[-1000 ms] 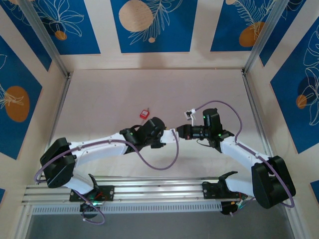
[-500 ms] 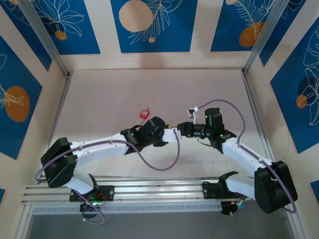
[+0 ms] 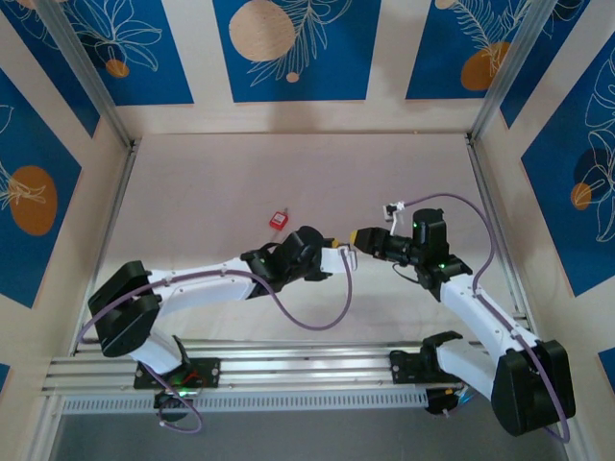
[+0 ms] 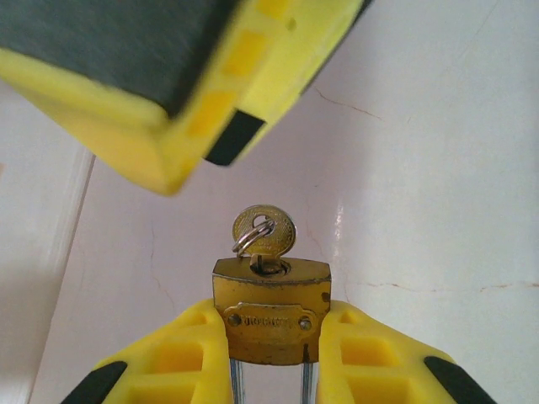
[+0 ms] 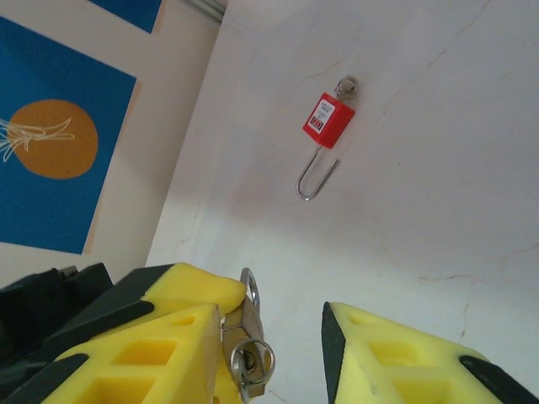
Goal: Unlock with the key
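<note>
Left gripper (image 3: pixel 334 256) is clamping the brass padlock (image 4: pixel 271 307); right gripper (image 3: pixel 362 236) is standing open at the key (image 4: pixel 264 231).
On the white table (image 3: pixel 221 173), a red padlock (image 3: pixel 279 219) is lying up and to the left of the grippers, well apart from them. In the left wrist view, the left gripper's yellow fingers (image 4: pixel 181 362) are pinching the brass body from both sides, the shackle running back between them, the key sitting in the keyhole with its ringed head pointing at the right gripper just beyond. In the right wrist view, the right gripper's jaws are gaping: the key is sitting clear of both fingers.
</note>
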You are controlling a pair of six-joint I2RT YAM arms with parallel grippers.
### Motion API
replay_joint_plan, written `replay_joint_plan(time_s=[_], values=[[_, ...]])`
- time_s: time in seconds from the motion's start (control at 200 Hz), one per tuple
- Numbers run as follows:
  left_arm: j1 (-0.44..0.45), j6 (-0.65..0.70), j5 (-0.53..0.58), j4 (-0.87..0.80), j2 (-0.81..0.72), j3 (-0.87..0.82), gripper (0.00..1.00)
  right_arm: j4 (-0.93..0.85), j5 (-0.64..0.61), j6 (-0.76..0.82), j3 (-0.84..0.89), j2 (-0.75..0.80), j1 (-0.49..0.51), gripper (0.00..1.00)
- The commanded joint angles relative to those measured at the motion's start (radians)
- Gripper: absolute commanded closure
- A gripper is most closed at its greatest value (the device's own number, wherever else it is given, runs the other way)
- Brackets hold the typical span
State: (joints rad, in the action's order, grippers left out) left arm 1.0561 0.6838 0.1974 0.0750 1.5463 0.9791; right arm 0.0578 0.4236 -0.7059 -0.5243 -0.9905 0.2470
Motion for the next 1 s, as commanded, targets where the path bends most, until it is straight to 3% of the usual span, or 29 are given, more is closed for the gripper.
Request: replay_joint_plan(time_s=[0.0, 0.3, 0.995], values=[[0.009, 0.013, 0.028, 0.057, 0.01, 0.009, 0.82, -0.032, -0.009, -0.013, 0.017, 0.026, -0.014, 0.62], [0.009, 0.057, 0.134, 0.184, 0.021, -0.035, 0.82, -0.044, -0.003, -0.011, 0.024, 0.04, -0.036, 0.61], [0.051, 0.384, 0.403, 0.65, 0.067, -0.207, 0.83, 0.005, 0.003, 0.025, -0.009, -0.006, -0.025, 0.62]])
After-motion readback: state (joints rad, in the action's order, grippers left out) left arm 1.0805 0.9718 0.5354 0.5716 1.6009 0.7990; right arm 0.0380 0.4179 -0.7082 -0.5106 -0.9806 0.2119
